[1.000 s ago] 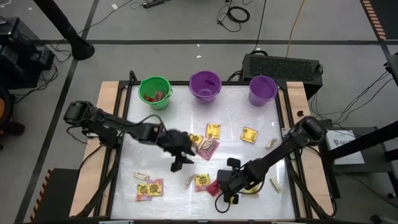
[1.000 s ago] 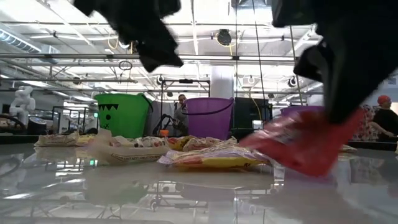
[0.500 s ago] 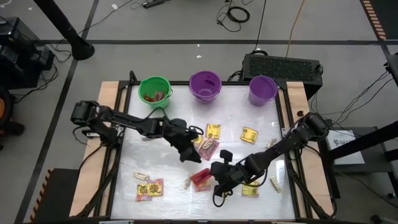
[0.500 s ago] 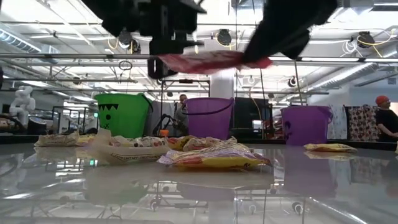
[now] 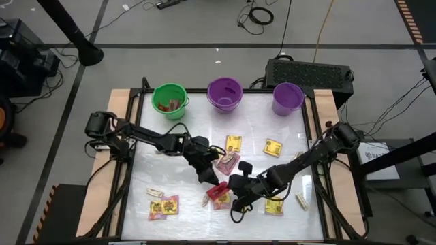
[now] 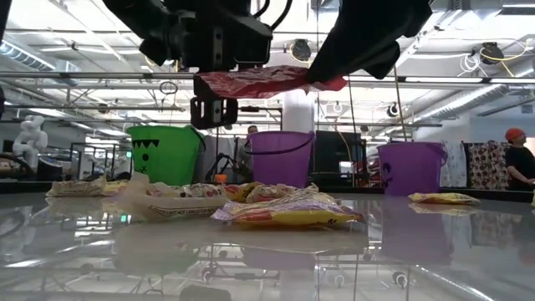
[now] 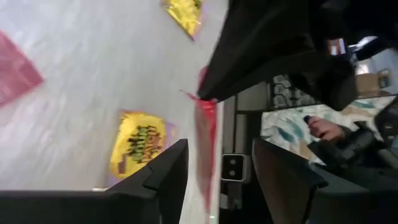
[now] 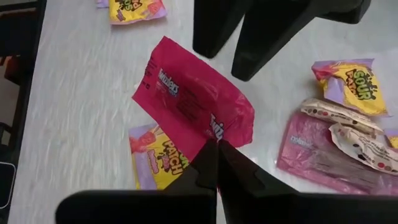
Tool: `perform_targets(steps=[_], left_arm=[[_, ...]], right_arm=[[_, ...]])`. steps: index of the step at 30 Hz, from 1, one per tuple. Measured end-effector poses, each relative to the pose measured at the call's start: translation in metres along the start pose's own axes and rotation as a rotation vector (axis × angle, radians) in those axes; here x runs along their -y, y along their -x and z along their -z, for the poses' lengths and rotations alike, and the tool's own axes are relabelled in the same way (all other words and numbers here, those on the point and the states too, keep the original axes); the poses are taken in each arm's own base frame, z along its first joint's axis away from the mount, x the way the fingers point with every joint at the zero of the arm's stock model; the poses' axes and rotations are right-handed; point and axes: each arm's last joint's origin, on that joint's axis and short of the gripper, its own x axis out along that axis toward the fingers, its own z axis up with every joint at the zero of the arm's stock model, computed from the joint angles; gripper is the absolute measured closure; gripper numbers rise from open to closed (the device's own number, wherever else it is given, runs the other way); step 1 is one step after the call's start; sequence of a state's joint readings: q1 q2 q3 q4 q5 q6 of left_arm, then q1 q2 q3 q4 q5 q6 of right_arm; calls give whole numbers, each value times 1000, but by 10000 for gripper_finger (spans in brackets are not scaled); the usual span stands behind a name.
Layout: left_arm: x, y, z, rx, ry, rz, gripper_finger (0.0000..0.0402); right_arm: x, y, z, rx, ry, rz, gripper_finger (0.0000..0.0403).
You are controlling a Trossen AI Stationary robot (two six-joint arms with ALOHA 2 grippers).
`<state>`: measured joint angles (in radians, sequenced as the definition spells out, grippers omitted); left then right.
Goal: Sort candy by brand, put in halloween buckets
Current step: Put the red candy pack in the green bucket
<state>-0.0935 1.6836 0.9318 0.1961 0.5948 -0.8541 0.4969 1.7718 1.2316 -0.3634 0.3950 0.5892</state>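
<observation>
My right gripper (image 5: 232, 192) is shut on a red packet (image 8: 193, 93) and holds it up over the table's near middle. My left gripper (image 5: 209, 178) is open at the packet's free end. Its two fingers (image 7: 168, 177) stand on either side of the packet's edge (image 7: 205, 146), and I see no touch. The green bucket (image 5: 169, 101), the purple bucket (image 5: 225, 93) and the lavender bucket (image 5: 287, 99) stand in a row at the far edge. The green one has red pieces in it. My right gripper pinches one corner of the red packet (image 8: 214, 132) between its two fingertips. The fingers come from the table's right side. The packet is lifted clear of the table and sticks out about level toward my left gripper (image 6: 251, 81).
Candy lies scattered on the table: yellow packets (image 5: 234, 143) (image 5: 273, 147) (image 5: 163, 206) (image 5: 274, 206), a pink packet (image 5: 228, 162) and tan pieces (image 5: 154, 192) (image 5: 300, 201). In the low view a heap of candy (image 6: 284, 209) lies below the held packet.
My right gripper has lifted the red packet off the table and carried it toward the table's left, and the packet has gone from tilted to about level. My left gripper has moved toward the packet and come down to its free end.
</observation>
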Motion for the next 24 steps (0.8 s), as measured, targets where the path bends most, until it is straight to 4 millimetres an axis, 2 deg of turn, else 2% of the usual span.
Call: perform_targets(steps=[6,16,19,23,24], left_arm=[[-4,-7,5,22,8,-75,217],[-7,-25,8,30,-36,-14,228],[-7,-25,7,33,-67,-13,271],[-7,-25,8,32,-103,-19,371],[-7,-25,8,32,-110,-19,382]], right_arm=[[0,0,0,0,6,1,402],[7,-3,-5,3,11,13,402],[7,-3,-5,4,9,13,402],[6,-3,-5,6,9,5,402],[6,-3,-5,6,12,6,403]])
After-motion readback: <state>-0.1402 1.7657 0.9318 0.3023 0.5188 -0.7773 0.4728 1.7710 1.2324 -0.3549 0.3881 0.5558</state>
